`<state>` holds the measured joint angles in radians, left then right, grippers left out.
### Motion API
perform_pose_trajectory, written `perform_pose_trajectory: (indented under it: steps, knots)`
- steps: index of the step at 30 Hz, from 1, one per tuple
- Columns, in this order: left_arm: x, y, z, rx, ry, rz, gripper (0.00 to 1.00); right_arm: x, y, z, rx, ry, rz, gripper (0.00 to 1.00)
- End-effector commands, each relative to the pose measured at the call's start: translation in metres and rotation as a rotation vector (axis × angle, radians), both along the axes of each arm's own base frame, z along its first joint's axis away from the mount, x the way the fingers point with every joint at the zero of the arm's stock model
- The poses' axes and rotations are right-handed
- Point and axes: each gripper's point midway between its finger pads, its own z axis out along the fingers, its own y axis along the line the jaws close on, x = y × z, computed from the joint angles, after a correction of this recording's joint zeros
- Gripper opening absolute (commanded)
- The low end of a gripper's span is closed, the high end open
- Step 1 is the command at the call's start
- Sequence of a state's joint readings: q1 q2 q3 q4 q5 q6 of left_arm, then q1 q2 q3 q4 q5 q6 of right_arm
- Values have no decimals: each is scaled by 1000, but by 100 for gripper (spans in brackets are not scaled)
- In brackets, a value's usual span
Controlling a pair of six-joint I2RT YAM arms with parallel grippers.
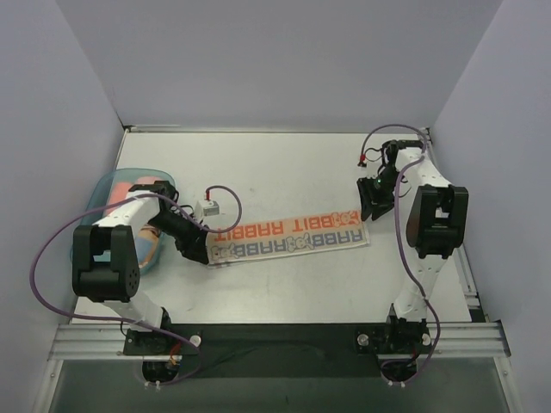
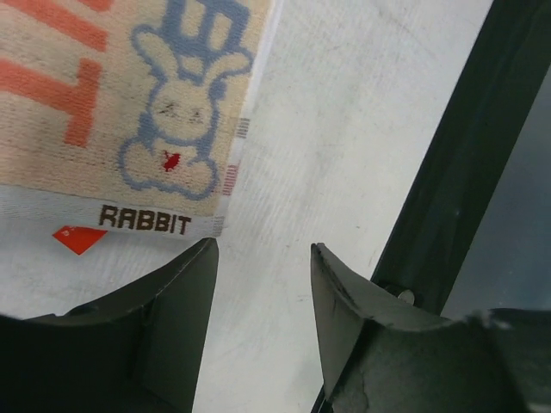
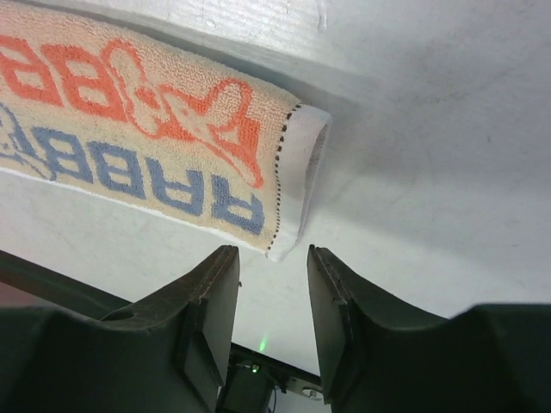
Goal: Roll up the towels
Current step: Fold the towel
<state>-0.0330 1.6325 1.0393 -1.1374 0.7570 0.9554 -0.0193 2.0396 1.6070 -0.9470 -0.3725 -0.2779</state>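
Parted and empty, your left gripper (image 2: pixel 263 249) and right gripper (image 3: pixel 273 254) each sit just short of one end of the RABBIT towel (image 1: pixel 288 237), lying flat on the table (image 1: pixel 284 172). Rolling looks unstarted; next, pinch one end and curl it inward.

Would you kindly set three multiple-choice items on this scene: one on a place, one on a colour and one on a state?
1. Where does the RABBIT towel lie? A on the floor; B flat on the table, between the left gripper and right gripper; C bunched in a heap.
2. Its lettering is: A green and purple; B black; C orange and blue.
3. The left gripper is: A open and empty; B shut on the towel; C shut and empty.
Key: 1 B, it spans the tabletop between them; 2 C, both colours show in the right wrist view; 3 A, bare table shows between its jaws.
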Motion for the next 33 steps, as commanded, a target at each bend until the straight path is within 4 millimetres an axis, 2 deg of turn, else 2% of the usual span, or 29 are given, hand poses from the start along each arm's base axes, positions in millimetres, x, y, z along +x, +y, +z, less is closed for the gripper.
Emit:
perform_pose_trajectory:
  steps: [1, 2, 3, 5, 6, 8, 11, 12, 15, 17, 20, 22, 23, 25, 26, 28, 29, 32, 33]
  knots:
    - [30, -7, 11, -12, -106, 63, 57, -9, 5, 19, 36, 22, -12, 35]
    - [34, -9, 11, 7, -103, 111, 56, -10, 8, 16, 48, 33, -12, 33]
    - [50, -11, 13, 15, -183, 128, 52, -12, 10, 14, 56, 44, -10, 31]
    - [54, -9, 5, 77, -185, 186, 47, -18, 14, 5, 70, 79, -7, 24]
    - [56, -16, 0, 93, -201, 170, 39, -20, 18, 3, 82, 89, -3, 23]
    - [52, -16, -15, 160, -179, 174, 34, -22, 19, -8, 80, 118, -4, 23]
    - [50, -20, -36, 224, -178, 153, 31, -19, 11, -27, 29, 139, -14, 22]
    - [51, -15, -49, 278, -174, 155, 31, -15, 8, -30, 13, 133, -19, 22]
    - [53, -8, -69, 345, -146, 177, 26, -9, -3, -40, -53, 137, -37, 22]
    - [55, -3, -75, 373, -141, 183, 24, -9, -10, -43, -91, 147, -44, 21]
    - [62, -9, -63, 316, -157, 168, 27, -9, -7, -35, -73, 131, -36, 20]
    - [71, -25, -31, 204, -200, 166, 31, -6, 0, -18, -41, 82, -35, 20]
    - [73, -28, -20, 178, -212, 172, 32, -3, 11, -9, 24, 56, -34, 20]
    - [88, -35, 6, 134, -272, 198, 33, 7, 18, 11, 63, -10, -50, 17]
    - [94, -38, 13, 123, -277, 233, 33, 10, 25, 18, 103, -23, -60, 17]
    - [105, -41, 20, 112, -278, 276, 34, 23, 28, 28, 117, -62, -76, 16]
    - [111, -41, 20, 118, -284, 292, 34, 25, 38, 29, 125, -63, -58, 16]
    - [126, -37, 7, 150, -269, 358, 32, 36, 42, 21, 115, -48, -73, 15]
    - [129, -36, 0, 162, -248, 370, 31, 36, 42, 12, 104, -26, -73, 15]
